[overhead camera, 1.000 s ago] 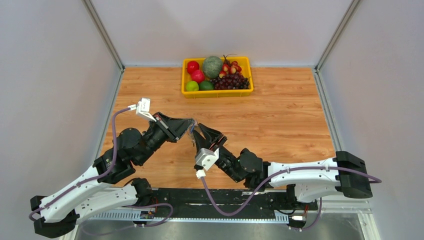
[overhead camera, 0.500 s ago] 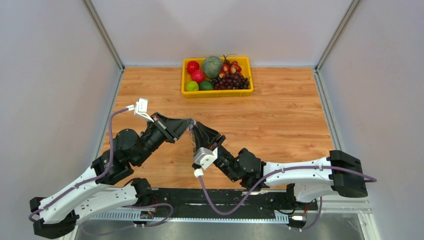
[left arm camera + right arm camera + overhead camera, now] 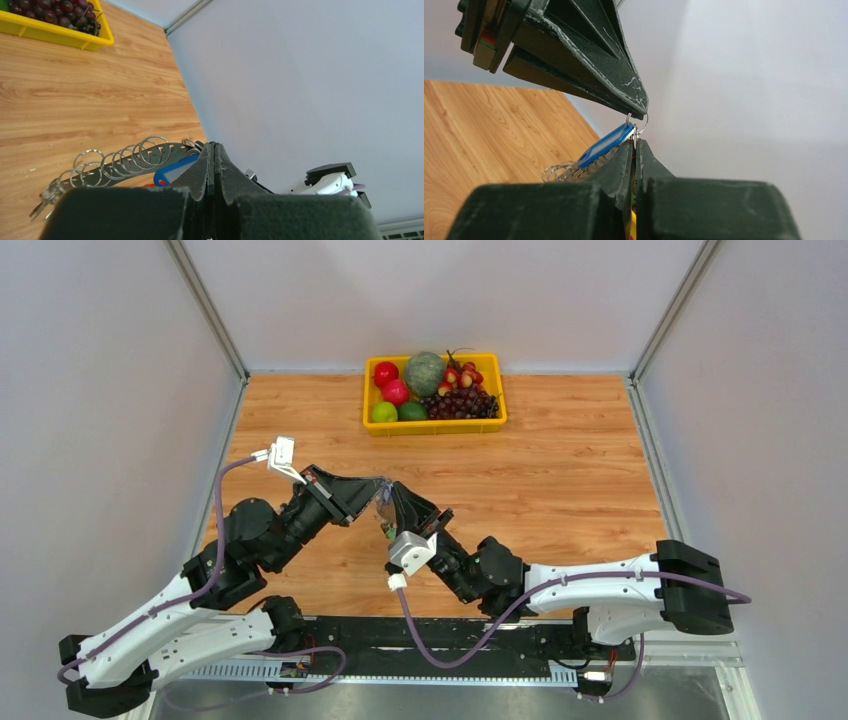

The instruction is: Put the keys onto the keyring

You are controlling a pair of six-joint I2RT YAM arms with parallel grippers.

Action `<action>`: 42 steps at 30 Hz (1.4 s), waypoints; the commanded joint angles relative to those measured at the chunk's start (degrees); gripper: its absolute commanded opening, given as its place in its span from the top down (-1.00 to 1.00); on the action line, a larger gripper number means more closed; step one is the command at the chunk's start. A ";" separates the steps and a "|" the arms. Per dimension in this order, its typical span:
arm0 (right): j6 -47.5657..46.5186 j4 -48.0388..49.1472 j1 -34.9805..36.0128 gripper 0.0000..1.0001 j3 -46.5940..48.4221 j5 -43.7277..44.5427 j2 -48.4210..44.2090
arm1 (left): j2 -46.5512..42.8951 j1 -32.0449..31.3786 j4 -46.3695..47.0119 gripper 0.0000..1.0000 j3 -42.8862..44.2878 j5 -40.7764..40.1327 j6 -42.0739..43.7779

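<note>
**Two tips nose to nose over the ring**

My two arms meet in mid-air above the table point(image 3: 75, 100), tip against tip. My left gripper point(image 3: 212, 147) is pressed tight, no gap between the fingers, and in the right wrist view the keyring point(image 3: 636, 123) hangs as a thin silver loop from its very point. I judge that loop is pinched there. My right gripper point(image 3: 633, 146) sits just under it, jaws together. Its tips touch the upper end of the blue key point(image 3: 605, 145), right where the head meets the loop. I cannot tell whether they nip the plastic head, the metal eye or the ring wire itself.

From my left wrist the blue key slants down and away beside my fingers. The keyring's grey charm point(image 3: 131, 159), with its row of little hoops, trails further out over the wood. A sliver of red point(image 3: 150, 185) peeks out below it, probably the red key, though most of it is hidden.

The step, as I read it, is working the blue key's eye along the ring's split coil. To do it well, my left has to keep the loop rigid and grip only one small arc, so the rest of the wire is free to pass through the eye. My right should turn the key round the loop rather than pull, because a straight tug would drag the ring out of a pinch this small. Everything sits at the extreme fingertips, so a slight twist off-axis could let the lot drop to the table.
</note>
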 commanded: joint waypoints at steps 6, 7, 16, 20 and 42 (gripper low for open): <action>5.55 -7.50 -0.40 1.00 1.10 -2.00 -7.62 | 0.04 -0.17 3.13 1.00 0.65 1.87 0.12; 7.11 -9.73 -0.43 1.00 1.06 -2.91 -9.05 | 0.03 -0.16 3.13 1.00 0.65 1.91 0.31; 15.21 -21.54 -0.31 1.00 0.07 -8.15 -20.06 | 0.56 -0.14 3.30 1.00 0.96 2.04 1.81; 17.97 -25.12 -0.25 1.00 -0.23 -10.57 -23.10 | 1.99 -0.12 4.34 1.00 1.22 3.05 1.82; 26.59 -28.98 -0.25 1.00 -2.26 -14.40 -31.23 | 7.44 -0.14 10.70 1.00 1.49 11.02 1.46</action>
